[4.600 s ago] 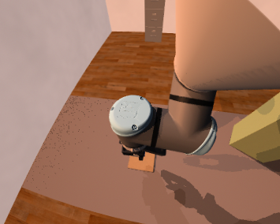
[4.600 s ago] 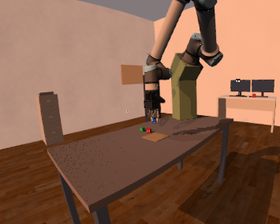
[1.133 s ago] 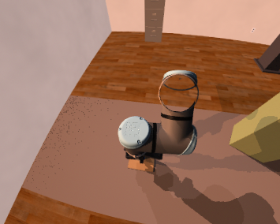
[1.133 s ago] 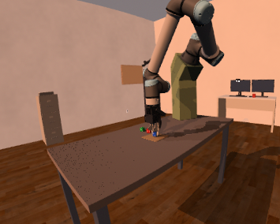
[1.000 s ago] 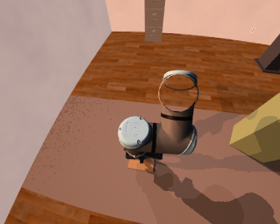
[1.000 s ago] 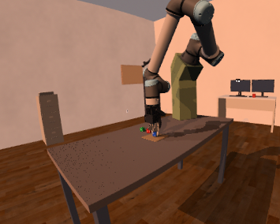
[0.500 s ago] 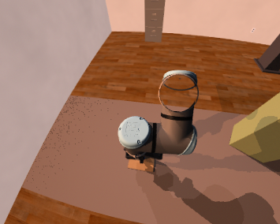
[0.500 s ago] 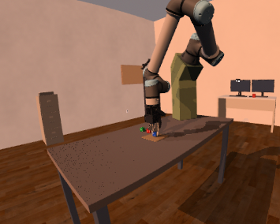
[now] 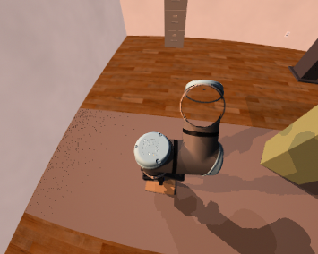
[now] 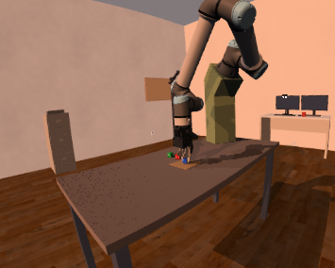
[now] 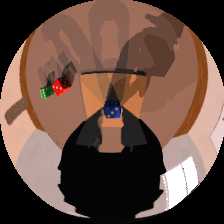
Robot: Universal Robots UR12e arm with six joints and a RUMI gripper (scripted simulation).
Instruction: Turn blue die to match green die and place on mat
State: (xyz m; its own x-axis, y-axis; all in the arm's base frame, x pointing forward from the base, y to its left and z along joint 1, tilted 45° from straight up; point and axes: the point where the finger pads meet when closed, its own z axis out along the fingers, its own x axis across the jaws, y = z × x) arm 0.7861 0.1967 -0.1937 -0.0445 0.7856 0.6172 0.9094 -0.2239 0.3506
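The blue die point(image 10: 185, 160) point(image 11: 112, 110) is between the two fingertips of my gripper point(image 10: 186, 159) point(image 11: 112, 106), which is shut on it. The die is over the orange-brown mat point(image 10: 176, 165) point(image 11: 92, 95) point(image 9: 154, 187); I cannot tell whether it touches the mat. Pale pips show on the die, but its top number is not clear. The green die point(image 10: 170, 155) point(image 11: 46, 92) and the red die point(image 10: 177, 157) point(image 11: 61, 86) rest on the table beside the mat, close together. Their top numbers are too small to read surely. In the top view the arm hides the dice.
The table point(image 10: 130, 203) point(image 9: 92, 179) carries the mat and dice. The arm's yellow-green pedestal point(image 10: 220, 113) point(image 9: 298, 152) stands by the table's far end. A filing cabinet point(image 10: 60, 142) and a desk with monitors point(image 10: 288, 103) stand farther off.
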